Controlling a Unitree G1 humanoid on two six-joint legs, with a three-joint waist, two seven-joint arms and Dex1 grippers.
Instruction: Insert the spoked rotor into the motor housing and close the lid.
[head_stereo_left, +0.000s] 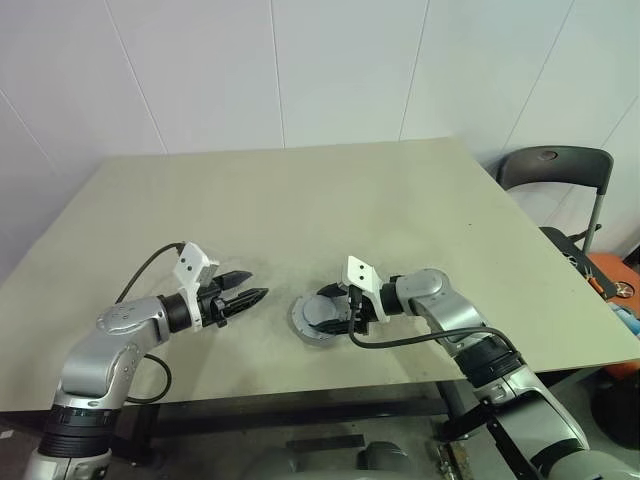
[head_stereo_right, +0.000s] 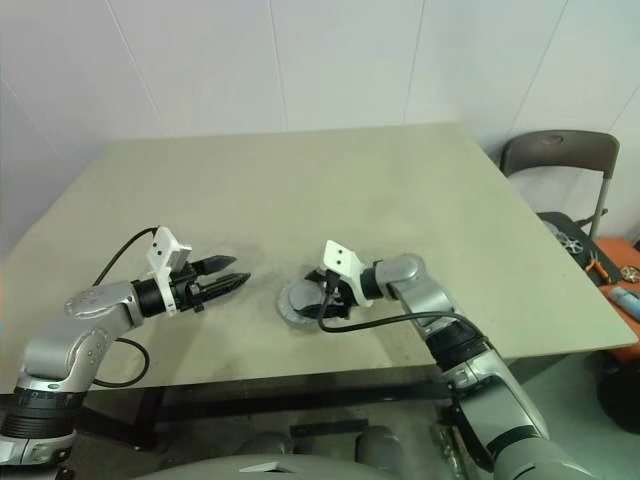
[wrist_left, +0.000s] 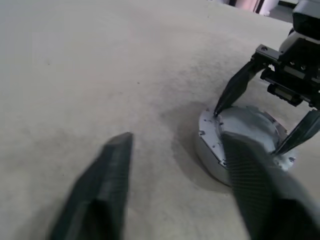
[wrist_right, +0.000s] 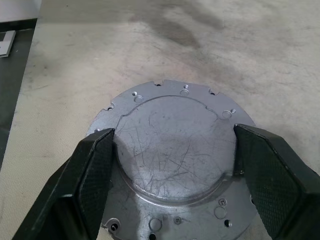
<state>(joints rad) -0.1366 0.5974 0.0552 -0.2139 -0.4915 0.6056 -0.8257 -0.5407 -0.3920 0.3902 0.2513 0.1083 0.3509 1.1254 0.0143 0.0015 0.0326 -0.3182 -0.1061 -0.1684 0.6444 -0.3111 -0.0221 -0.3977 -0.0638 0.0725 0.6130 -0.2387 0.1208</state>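
The lid (wrist_right: 170, 102), a scratched grey-silver round piece with a raised centre and a notched flange, lies flat on the table (head_stereo_left: 300, 200) near the front edge. My right gripper (wrist_right: 172, 145) reaches over it from the right. Its two black fingers (wrist_right: 90, 175) are at opposite sides of the raised centre. To the lid's left my left gripper (head_stereo_left: 258, 284) hovers above the table and points at the lid (wrist_left: 240, 135). Its fingers are apart, with nothing between them. The spoked rotor and the motor housing are hidden.
A dark folding chair (head_stereo_left: 555, 170) stands past the table's right edge. Beside it are orange items and small tools (head_stereo_right: 600, 262). The tabletop stretches bare behind the grippers to the white wall.
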